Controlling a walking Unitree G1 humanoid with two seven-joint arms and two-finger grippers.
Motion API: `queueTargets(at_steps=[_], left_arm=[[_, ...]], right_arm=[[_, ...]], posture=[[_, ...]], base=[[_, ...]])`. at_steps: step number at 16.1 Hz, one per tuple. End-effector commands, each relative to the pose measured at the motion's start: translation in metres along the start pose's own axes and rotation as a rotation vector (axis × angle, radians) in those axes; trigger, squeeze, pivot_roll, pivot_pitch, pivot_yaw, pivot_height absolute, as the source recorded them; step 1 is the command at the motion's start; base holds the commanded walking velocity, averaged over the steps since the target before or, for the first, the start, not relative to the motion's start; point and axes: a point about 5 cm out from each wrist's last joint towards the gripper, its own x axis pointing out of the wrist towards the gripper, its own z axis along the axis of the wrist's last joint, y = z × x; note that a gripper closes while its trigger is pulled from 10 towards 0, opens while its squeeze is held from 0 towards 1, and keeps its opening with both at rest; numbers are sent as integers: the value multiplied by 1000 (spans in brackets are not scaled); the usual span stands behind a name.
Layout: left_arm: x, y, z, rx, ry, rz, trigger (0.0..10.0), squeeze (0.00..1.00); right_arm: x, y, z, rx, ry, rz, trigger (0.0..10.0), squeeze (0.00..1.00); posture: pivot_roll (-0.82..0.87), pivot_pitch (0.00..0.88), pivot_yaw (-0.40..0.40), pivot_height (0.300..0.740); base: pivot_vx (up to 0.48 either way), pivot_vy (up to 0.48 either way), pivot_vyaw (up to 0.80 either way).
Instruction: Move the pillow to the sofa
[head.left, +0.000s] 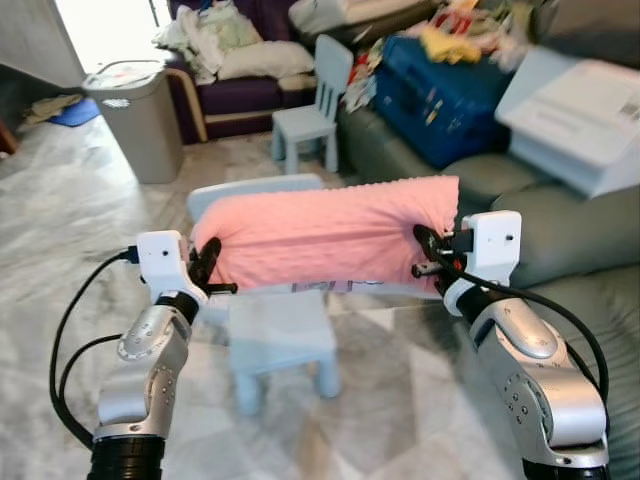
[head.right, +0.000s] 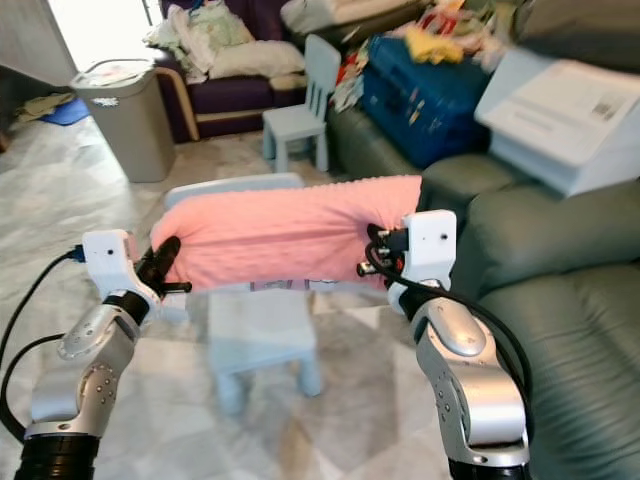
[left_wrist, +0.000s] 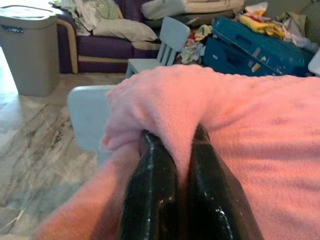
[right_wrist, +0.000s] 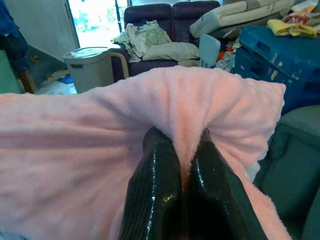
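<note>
You have the pink pillow (head.left: 335, 235) slung between both hands, its long axis running straight across in front of you from left to right. The left hand (head.left: 212, 268) is pinched tight on a fold of fabric at the pillow's left end, and the right hand (head.left: 428, 254) is pinched the same way on the right end; both wrist views show the black fingers (left_wrist: 152, 192) closed with only a thin ridge of pink cloth between them. Neither grip wraps the pillow's body, so you are holding it by gathered cover alone.

The pillow hangs in the air, above and just in front of a small pale blue chair (head.left: 278, 335), and appears to be clear of its seat, though its back edge may brush the chair's backrest; I cannot tell.

What matters for the coming move is that the grey-green sofa (head.left: 560, 235) lies off to your right. Your right hand is the nearer one, close to the sofa's front edge, while the left hand is well apart from it. So the pillow would travel end-first along its own length unless you turn your body toward the cushions.

The nearer sofa cushion by your right arm looks bare; further back it carries a white box (head.left: 580, 115) and a blue suitcase (head.left: 445, 95), so I judge the open cushion the sensible landing spot.
</note>
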Motion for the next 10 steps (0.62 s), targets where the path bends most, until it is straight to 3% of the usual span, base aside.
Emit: queueTargets(at_steps=[1, 4, 5, 10], left_arm=[[0, -1, 6, 17, -21, -13, 10000, 0], [2, -5, 5, 46, -19, -22, 10000, 0], [3, -5, 4, 77, -10, -23, 10000, 0], [3, -9, 2, 20, -13, -79, 10000, 0]], right_arm=[[-2, -6, 6, -6, -32, -31, 10000, 0], [-2, -7, 6, -4, -28, -34, 10000, 0], [-2, -6, 6, -6, -26, -34, 10000, 0], [-2, -6, 6, -3, -24, -33, 10000, 0]], posture=[[-89, 0, 36, 740], [-90, 0, 36, 740], [-91, 0, 37, 740], [-95, 0, 35, 740]], base=[[0, 0, 0], [0, 0, -173], [0, 0, -606], [0, 0, -800]])
